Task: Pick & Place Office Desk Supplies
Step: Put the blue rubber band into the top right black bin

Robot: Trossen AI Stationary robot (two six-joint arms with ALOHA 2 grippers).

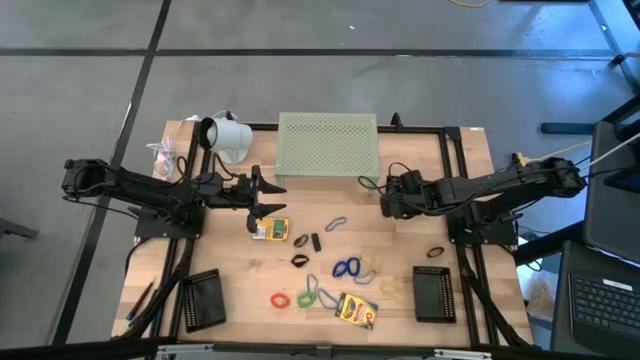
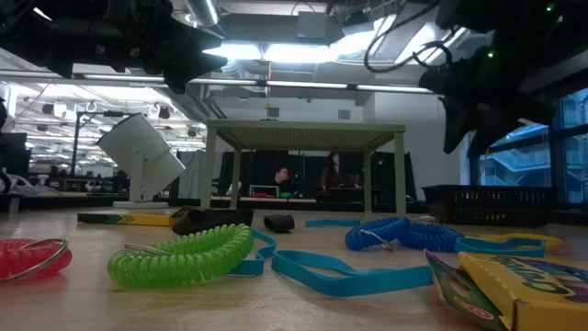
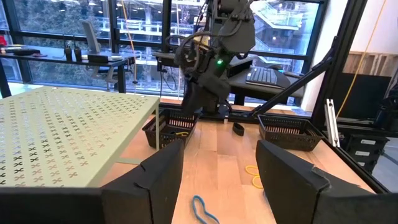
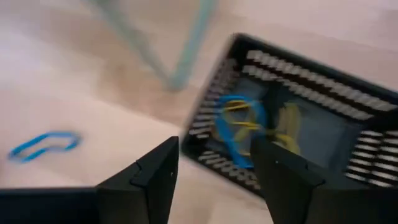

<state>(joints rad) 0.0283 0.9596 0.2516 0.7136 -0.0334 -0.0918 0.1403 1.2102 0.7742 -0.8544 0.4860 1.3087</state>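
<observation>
Crayon boxes (image 1: 356, 309): 2 | mesh baskets (image 1: 434, 293): 3 visible | left tool (image 1: 262, 203) spread | right tool (image 1: 383, 196) spread

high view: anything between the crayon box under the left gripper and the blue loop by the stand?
Two small black clips lie between crayon box and blue loop, in the high view.

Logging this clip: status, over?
Right gripper open, empty, over black basket holding blue and yellow bands. Left gripper open, waiting. Supplies loose on table. Nothing blocking.
</observation>
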